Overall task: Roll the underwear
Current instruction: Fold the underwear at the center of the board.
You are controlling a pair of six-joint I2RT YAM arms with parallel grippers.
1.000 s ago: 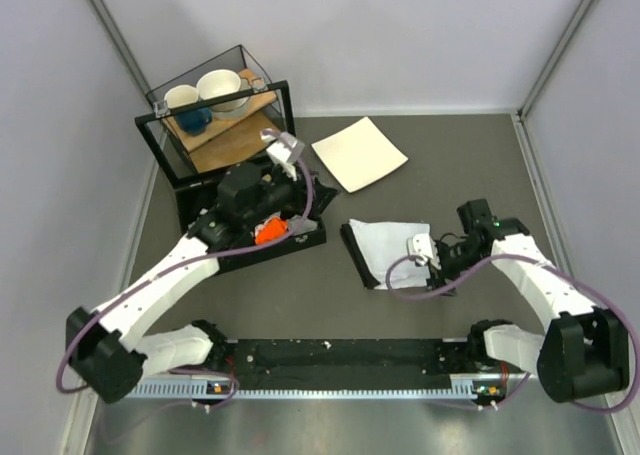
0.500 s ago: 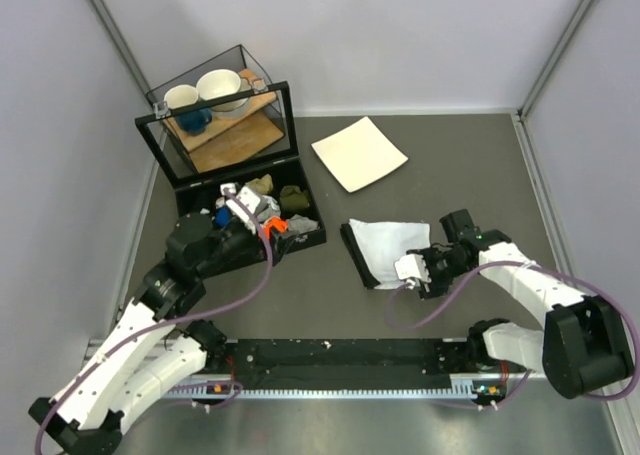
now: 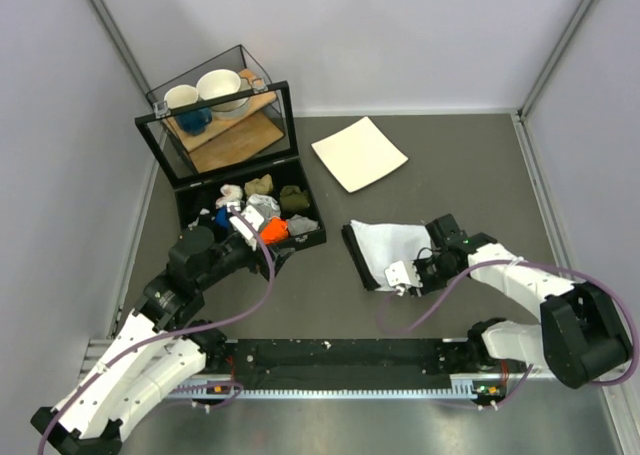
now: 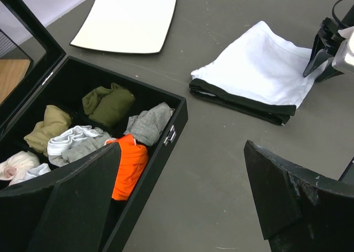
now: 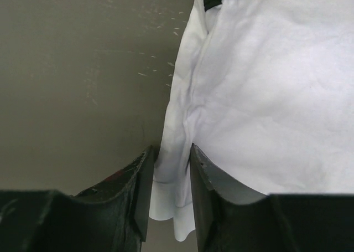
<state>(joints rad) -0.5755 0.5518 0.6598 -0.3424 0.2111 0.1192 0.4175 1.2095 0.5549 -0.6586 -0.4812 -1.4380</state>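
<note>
Folded white fabric underwear (image 3: 385, 241) with a black waistband lies on the grey table (image 3: 330, 290), its near edge between the right gripper's (image 5: 170, 152) fingers (image 5: 217, 180). A black partitioned box (image 4: 155, 180) of rolled cloths sits leftward, a white square plate (image 3: 360, 153) beyond. The right fingers are nearly closed, seemingly pinching the hem. The left gripper (image 4: 182, 147), above the box, gapes wide, empty.

Bright, even overhead light is casting only soft shadows around the underwear (image 3: 388, 243). Close up, its white cloth is nearly washing out; the fingers (image 5: 221, 202) below it are blurring.
</note>
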